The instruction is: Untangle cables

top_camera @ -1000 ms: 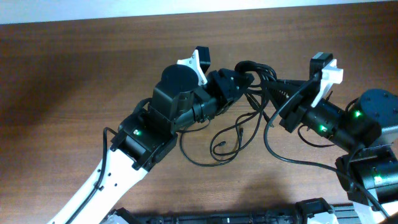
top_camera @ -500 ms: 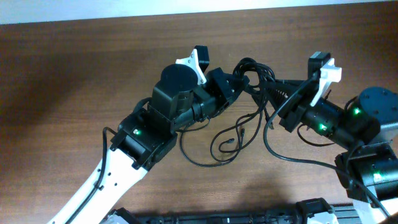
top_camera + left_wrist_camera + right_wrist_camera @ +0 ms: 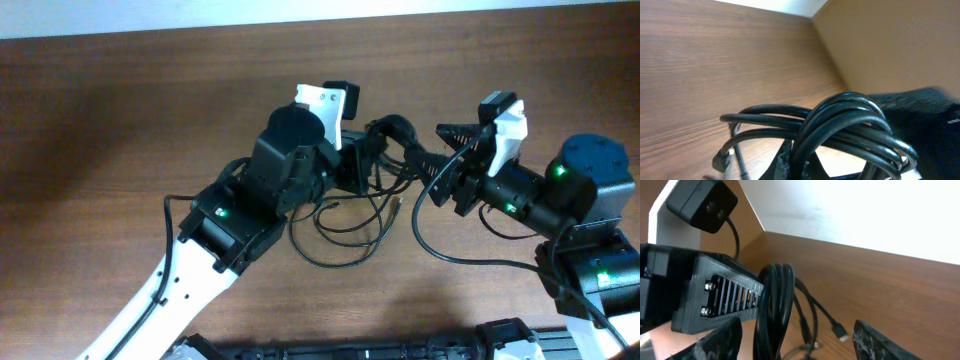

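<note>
The cables are thin black cords. Part of them is a tight coil [image 3: 397, 131] held up off the table, and loose loops [image 3: 350, 228] trail from it onto the wood. My left gripper [image 3: 368, 158] is shut on the coil; the left wrist view shows the bundle [image 3: 850, 120] arching over my pinched fingertips [image 3: 790, 159]. My right gripper [image 3: 441, 160] stands open just right of the coil. In the right wrist view the coil [image 3: 772, 310] hangs between my spread fingers [image 3: 720, 341], nearer the left one and touching neither. A small metallic plug end [image 3: 841, 332] lies on the table beyond.
A long black loop [image 3: 440, 250] curves across the wooden table [image 3: 120, 120] towards the right arm's base. The left gripper's black ribbed body [image 3: 715, 292] sits close against my right gripper's left finger. A pale wall edges the table's far side.
My right gripper has gone from shut to open and has let go of the cables. The left gripper has turned and drawn the coil slightly left. The loose loops have shifted on the table.
</note>
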